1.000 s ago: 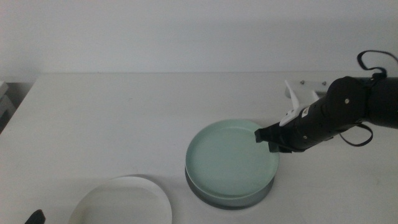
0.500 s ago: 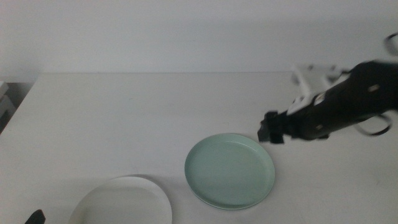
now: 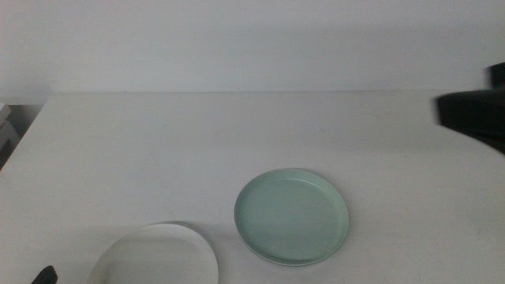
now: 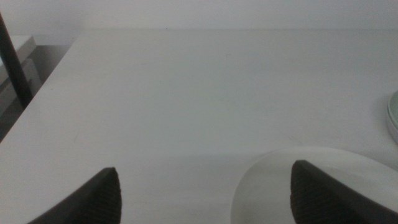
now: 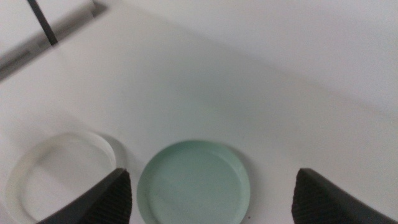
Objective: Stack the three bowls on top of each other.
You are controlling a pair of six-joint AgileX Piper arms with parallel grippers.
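White table [image 3: 158, 150], mint green bowl [image 3: 292, 215] well apart from released right claw [image 5: 211, 205].

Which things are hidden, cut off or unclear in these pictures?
- White bowl: cut by the bottom edge, middle view.
- Right gripper: blurred and cut at the right edge, middle view.
- Left gripper: only a tip, middle view.

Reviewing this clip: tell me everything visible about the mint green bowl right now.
The mint green bowl is a shallow, plate-like round dish with a low rim and a matte, plastic look. It lies upright and level with nothing in it, right of the white bowl and apart from it. A thin paler edge shows beneath its near rim. No gripper touches it.
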